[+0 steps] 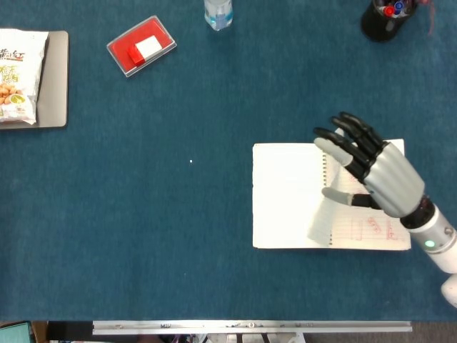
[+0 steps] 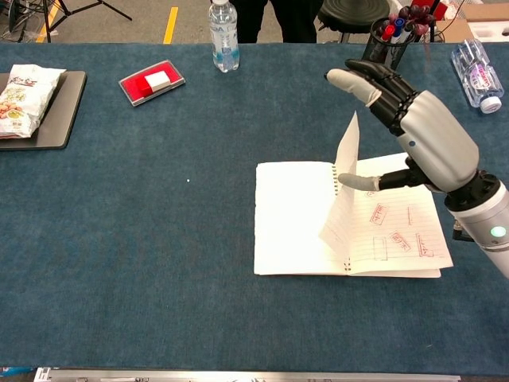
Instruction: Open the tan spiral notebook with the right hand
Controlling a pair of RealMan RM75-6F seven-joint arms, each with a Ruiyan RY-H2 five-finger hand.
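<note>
Nearest to us, on the right half of the blue bench [image 2: 159, 263], lies the tan spiral notebook [image 2: 294, 219]. It is already spread open, its left leaf blank and flat, its right leaf carrying red sketches. One page [image 2: 343, 195] stands nearly upright along the spiral binding, curling at its lower corner.

Just above the right leaf we see our right hand [image 2: 413, 127], fingers stretched out and apart, thumb pointing toward the upright page. From these views we judge it holds nothing; whether the thumb tip touches the page we cannot tell. The hand sits there, we think, because it is placed to steer that loose sheet, which has not yet settled to either side. The opening itself looks done.

Our left hand is in neither view.

Further off, to the left, a snack bag [image 2: 24, 87] rests on a dark tray [image 2: 64, 111], and a red case [image 2: 152, 81] lies well apart from the notebook. At the far edge stand a water bottle [image 2: 223, 32] and a pen holder [image 2: 386, 48], with a second bottle [image 2: 475, 73] lying at the right corner.
</note>
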